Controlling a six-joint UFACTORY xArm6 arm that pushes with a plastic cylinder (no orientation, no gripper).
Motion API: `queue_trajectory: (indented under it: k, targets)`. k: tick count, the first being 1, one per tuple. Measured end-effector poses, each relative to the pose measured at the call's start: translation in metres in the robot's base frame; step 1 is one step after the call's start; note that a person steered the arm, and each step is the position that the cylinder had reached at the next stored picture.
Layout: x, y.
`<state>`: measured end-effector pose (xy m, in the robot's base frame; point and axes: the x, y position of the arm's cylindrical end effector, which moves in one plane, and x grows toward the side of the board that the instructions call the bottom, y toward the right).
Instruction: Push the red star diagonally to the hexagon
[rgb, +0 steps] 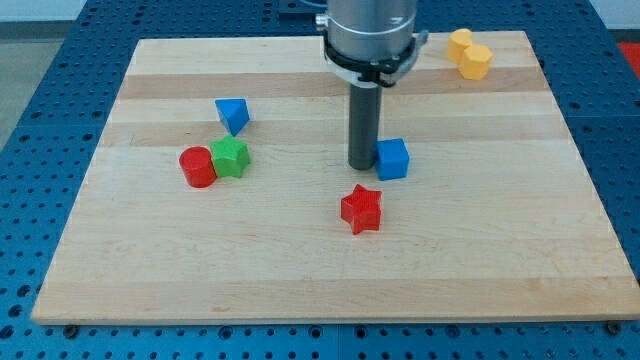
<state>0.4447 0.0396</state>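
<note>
The red star (361, 209) lies just below the board's middle. My tip (361, 165) stands a short way above the star, apart from it, and right next to the left side of the blue cube (393, 158). A yellow hexagon (475, 62) sits at the view's top right, touching another yellow block (459, 43) behind it. The rod hangs from the arm's grey wrist (371, 35) at the view's top middle.
A red cylinder (197, 166) and a green star (231, 157) touch each other at the view's left. A blue triangular block (232, 113) lies just above them. The wooden board (330, 280) rests on a blue perforated table.
</note>
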Motion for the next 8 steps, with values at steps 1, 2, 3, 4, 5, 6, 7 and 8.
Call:
queue_trajectory:
  k: [1, 2, 3, 4, 5, 6, 7, 8]
  targets:
    - [0.023, 0.015]
    - [0.050, 0.024]
    - [0.069, 0.035]
    - [0.099, 0.034]
    - [0.115, 0.016]
    - [0.109, 0.007]
    - [0.095, 0.005]
    - [0.077, -0.006]
